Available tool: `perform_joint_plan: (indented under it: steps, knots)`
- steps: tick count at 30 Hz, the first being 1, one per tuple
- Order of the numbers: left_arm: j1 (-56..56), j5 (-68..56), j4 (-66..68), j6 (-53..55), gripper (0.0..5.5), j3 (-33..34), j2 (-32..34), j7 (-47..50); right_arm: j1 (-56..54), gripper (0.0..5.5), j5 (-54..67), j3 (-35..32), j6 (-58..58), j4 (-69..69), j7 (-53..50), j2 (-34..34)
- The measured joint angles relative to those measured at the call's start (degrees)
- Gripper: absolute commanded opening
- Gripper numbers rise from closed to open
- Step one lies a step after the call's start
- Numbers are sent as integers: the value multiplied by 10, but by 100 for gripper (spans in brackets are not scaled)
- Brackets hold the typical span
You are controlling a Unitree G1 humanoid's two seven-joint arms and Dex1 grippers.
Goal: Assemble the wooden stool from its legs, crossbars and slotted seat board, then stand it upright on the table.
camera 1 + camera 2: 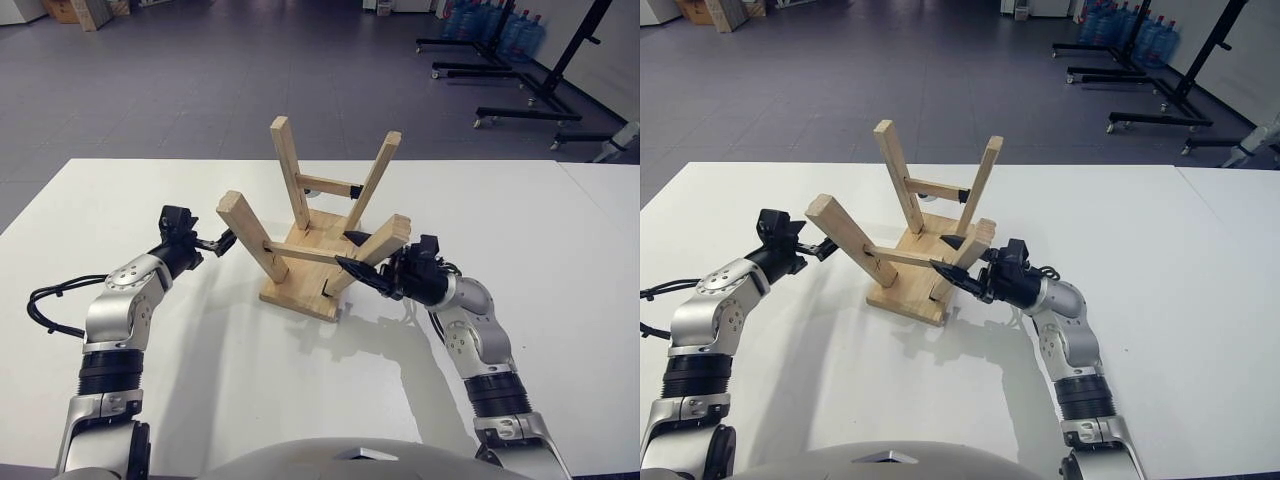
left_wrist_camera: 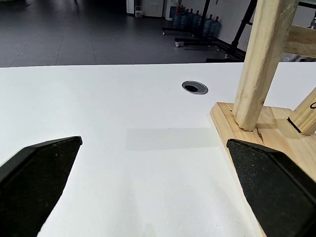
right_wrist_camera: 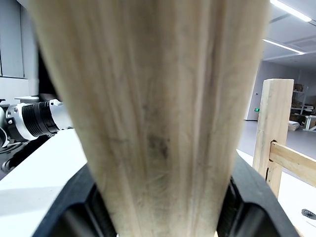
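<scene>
White table [image 1: 200, 400] supports the inverted stool [image 1: 300, 254], seat board [image 1: 300, 298] down, at centre. Right gripper [image 1: 352, 250] is clamped on the near right leg [image 1: 392, 232]; left gripper [image 1: 228, 242], jaws apart, sits beside the near left leg [image 1: 250, 232]. Close left firmly before tipping; lift evenly.

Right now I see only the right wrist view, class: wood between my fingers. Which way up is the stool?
Observer: Upside down: the seat board lies flat on the table.
Operator: What am I gripping?
Observer: The right fingers are shut on the near right leg.
Operator: And the left arm?
Observer: The left fingers are open beside the near left leg, holding nothing.
</scene>
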Motion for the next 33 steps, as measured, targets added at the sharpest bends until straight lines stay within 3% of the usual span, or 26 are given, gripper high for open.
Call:
perform_joint_plan:
  steps: [15,20,27,33]
  knots:
    - [-10,-21,-55,11,540,31,25,-6,-11,206,1,9,-11,22,-20,5]
    - [-87,-94,-145,91,540,92,54,13,-15,206,1,11,-4,23,-27,6]
    - [-261,-167,-223,224,540,112,61,110,-25,206,-12,27,-3,27,-47,23]
    - [-313,-213,-297,391,447,106,14,222,-34,206,-22,33,-3,35,-63,31]
